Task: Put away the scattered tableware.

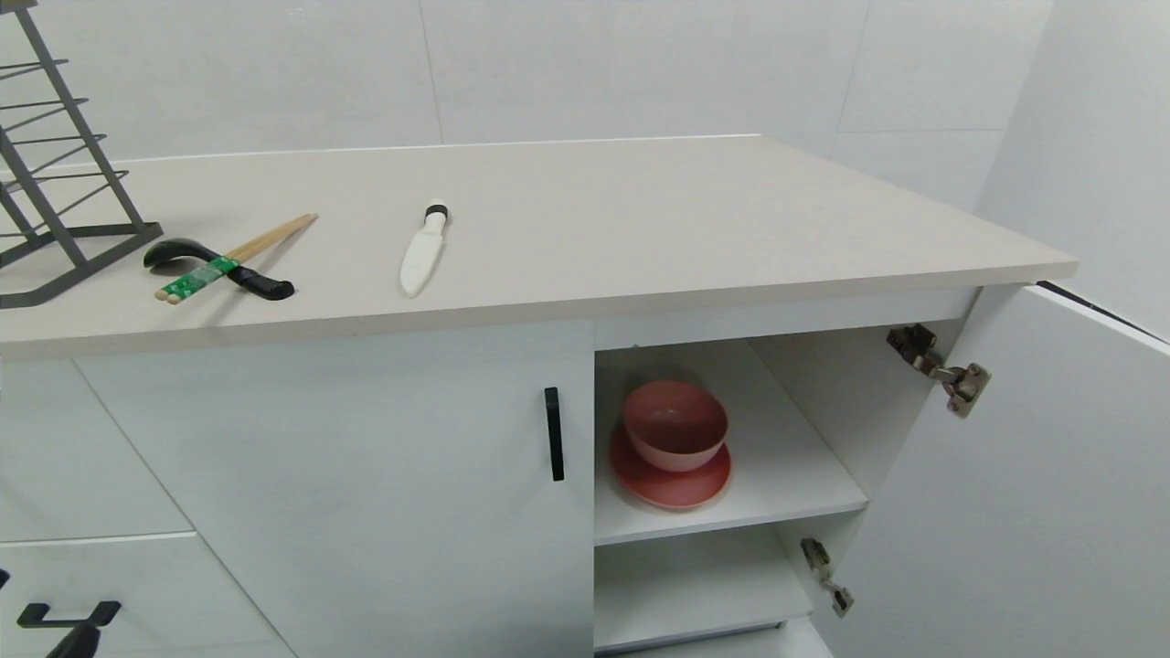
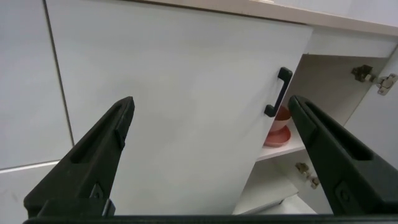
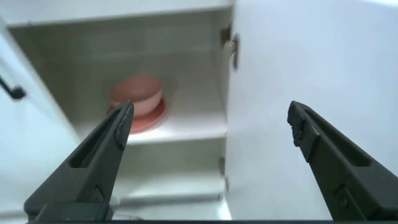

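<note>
White knife [image 1: 422, 251], tip pointing frontward, left end effector [image 2: 211, 102], right end effector [image 3: 211, 109], agape, empty

At the left of the frame, a black spoon [image 1: 259, 283] lies flat on the surface [image 1: 640, 219]. Wooden chopsticks [image 1: 265, 239] with a green wrap lie across it. A white knife [image 1: 422, 251] lies a bit to the right. Lower down, a pink bowl [image 1: 675, 425] sits on a red plate [image 1: 672, 484] on a cupboard shelf [image 1: 804, 475].

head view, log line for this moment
door open; bowl on plate on upper shelf; knife, spoon, chopsticks on counter; left gripper open; right gripper open
</note>
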Tool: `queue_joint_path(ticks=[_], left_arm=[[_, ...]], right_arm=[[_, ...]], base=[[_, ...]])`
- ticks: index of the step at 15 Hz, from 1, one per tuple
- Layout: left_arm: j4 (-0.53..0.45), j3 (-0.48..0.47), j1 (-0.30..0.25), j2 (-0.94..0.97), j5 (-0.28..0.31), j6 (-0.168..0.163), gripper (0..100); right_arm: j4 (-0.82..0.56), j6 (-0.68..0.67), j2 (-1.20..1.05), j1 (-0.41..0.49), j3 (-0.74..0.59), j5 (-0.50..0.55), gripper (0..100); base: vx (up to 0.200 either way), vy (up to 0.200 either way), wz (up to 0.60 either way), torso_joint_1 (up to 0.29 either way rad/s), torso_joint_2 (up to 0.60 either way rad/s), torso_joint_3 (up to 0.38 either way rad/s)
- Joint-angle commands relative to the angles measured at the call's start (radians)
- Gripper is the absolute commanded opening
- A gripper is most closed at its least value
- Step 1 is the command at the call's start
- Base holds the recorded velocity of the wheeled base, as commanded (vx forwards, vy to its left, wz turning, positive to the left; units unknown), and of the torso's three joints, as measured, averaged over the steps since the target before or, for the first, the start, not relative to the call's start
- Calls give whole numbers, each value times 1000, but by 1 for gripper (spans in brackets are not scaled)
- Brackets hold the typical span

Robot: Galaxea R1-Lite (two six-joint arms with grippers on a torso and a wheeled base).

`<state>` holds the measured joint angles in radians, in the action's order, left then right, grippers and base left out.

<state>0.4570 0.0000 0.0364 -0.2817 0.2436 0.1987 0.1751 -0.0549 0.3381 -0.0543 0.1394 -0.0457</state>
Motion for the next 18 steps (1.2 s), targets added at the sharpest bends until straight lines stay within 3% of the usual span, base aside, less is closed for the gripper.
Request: queue_joint_path(ticks=[1,4,6,8,12,14,15,16,17,18], left_arm=[[-12,0,-7,27,-1,1,100],[-55,0,-20,72,0,1,100],[-115,0,-47,133,0,-2,100],[-144,0,-79,196,0,-4,100],[-195,0,-84,207,-14,-59,100],[-264,0,-84,207,-38,-140,100],[-322,0,-84,207,-127,-188,100],[-382,0,-84,207,-227,-274,100],[-400,0,-84,207,-231,-286,100],[-402,0,-84,207,-230,-265,100]], right_arm=[[-22,-3,-156,47,0,-6,100],[-37,0,-240,44,-55,-11,100],[-88,78,-333,54,-139,-29,100],[-197,79,-335,54,-136,-3,100],[-180,69,-335,54,-138,7,100],[-181,55,-333,54,-138,10,100],[-181,55,-333,54,-138,10,100],[-181,55,-335,54,-138,10,100],[-181,55,-333,54,-138,10,100],[-181,55,-333,54,-138,10,100]], base=[[0,0,0,0,0,0],[0,0,0,0,0,0],[0,0,0,0,0,0],[0,0,0,0,0,0],[0,0,0,0,0,0],[0,0,0,0,0,0],[0,0,0,0,0,0],[0,0,0,0,0,0],[0,0,0,0,0,0],[0,0,0,0,0,0]])
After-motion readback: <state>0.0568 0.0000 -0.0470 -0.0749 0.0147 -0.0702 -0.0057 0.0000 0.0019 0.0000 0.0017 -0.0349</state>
